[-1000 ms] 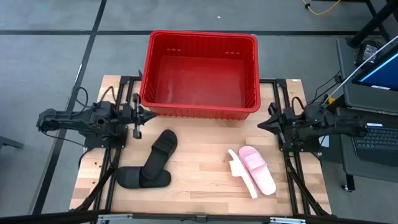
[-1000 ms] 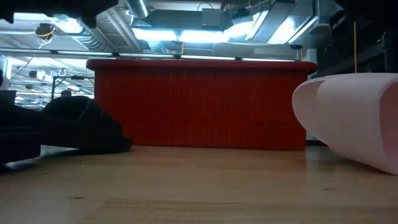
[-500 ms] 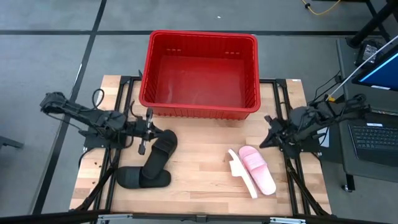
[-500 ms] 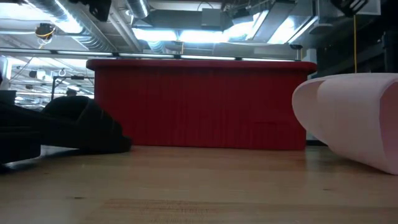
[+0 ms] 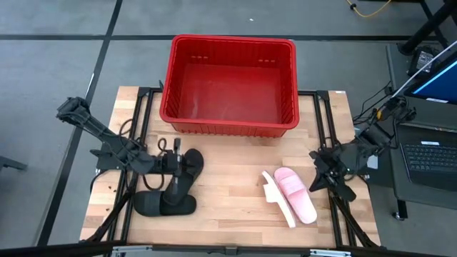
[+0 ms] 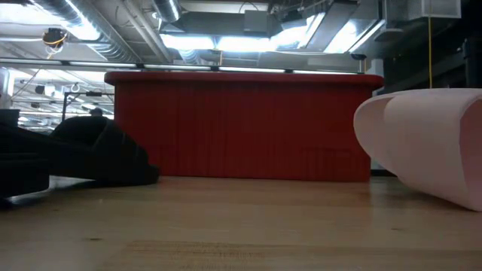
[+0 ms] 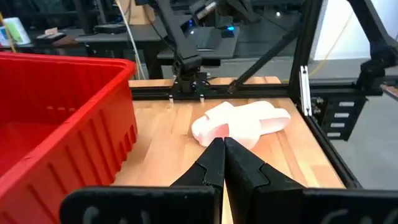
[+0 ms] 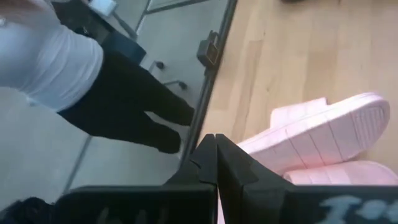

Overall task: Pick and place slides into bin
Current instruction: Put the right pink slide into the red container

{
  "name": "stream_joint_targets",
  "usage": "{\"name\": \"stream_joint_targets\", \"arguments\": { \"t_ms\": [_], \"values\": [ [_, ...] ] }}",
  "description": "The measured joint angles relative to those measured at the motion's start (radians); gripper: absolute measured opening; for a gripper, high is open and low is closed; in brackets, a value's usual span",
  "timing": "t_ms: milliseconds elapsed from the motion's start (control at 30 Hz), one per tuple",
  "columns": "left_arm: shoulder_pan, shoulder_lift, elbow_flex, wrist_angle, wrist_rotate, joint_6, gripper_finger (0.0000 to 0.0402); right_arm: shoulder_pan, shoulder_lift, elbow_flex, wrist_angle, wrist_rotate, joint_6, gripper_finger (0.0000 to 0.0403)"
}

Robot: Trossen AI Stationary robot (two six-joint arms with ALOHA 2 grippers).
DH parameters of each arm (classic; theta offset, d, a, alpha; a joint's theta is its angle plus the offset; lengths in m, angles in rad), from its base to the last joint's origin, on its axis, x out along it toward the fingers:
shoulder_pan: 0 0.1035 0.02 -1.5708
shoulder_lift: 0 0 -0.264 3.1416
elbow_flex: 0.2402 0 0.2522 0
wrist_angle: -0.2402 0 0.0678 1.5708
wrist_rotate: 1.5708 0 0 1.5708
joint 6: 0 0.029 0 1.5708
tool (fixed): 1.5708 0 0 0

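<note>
Two black slides lie at the table's near left: one point(image 5: 187, 171) rests its near end on the other point(image 5: 164, 205). Two pink slides lie at the near right: one flat point(image 5: 296, 194), one on its edge point(image 5: 275, 196) beside it. They also show in the left wrist view point(image 7: 242, 121). The red bin point(image 5: 228, 118) stands at the far middle. My left gripper point(image 5: 183, 163) is shut above the upper black slide. My right gripper point(image 5: 314, 178) is shut, just right of the pink slides point(image 8: 323, 134).
Black frame rails run along the table's left and right sides point(image 5: 335, 207). A laptop point(image 5: 428, 160) sits beyond the right edge. A person in a white top and dark trousers point(image 8: 93, 81) stands past the table's near edge. Bare wood lies between the two pairs.
My left gripper has gone from beside the bin's near left corner toward the table's right and near edges, to above the upper black slide. My right gripper has gone toward the near edge and turned toward the pink slides. The slides have kept still.
</note>
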Motion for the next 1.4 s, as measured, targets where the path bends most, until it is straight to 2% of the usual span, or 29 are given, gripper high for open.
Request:
{"name": "stream_joint_targets", "arguments": {
  "t_ms": [167, 267, 433, 567, 633, 867, 1067, 1400],
  "values": [
    [-0.011, 0.077, 0.048, 0.0, -0.002, -0.049, 0.0002, 0.083, 0.058, 0.004, -0.085, 0.056, 0.07, 0.0],
    [-0.01, 0.104, 0.055, 0.002, -0.009, -0.083, 0.0002, 0.119, 0.109, 0.004, -0.067, 0.059, 0.093, 0.0],
    [-0.01, 0.135, 0.055, 0.048, -0.077, -0.095, 0.0002, 0.184, 0.198, 0.004, -0.079, 0.063, 0.07, 0.0],
    [-0.01, 0.143, 0.055, 0.076, -0.095, -0.095, 0.0002, 0.22, 0.249, 0.004, -0.12, 0.173, 0.065, 0.0001],
    [-0.009, 0.143, 0.055, 0.082, -0.096, -0.095, 0.0002, 0.224, 0.27, 0.004, -0.123, 0.213, 0.072, 0.0005],
    [-0.009, 0.143, 0.055, 0.083, -0.171, -0.085, 0.0002, 0.223, 0.328, 0.004, -0.124, 0.219, 0.094, 0.002],
    [-0.009, 0.143, 0.055, 0.083, -0.173, -0.039, 0.0002, 0.206, 0.379, 0.004, -0.129, 0.219, 0.037, 0.0022],
    [-0.009, 0.142, 0.055, 0.083, -0.172, -0.041, 0.0002, 0.171, 0.497, 0.004, -0.137, 0.243, 0.04, 0.0024]
  ]
}}
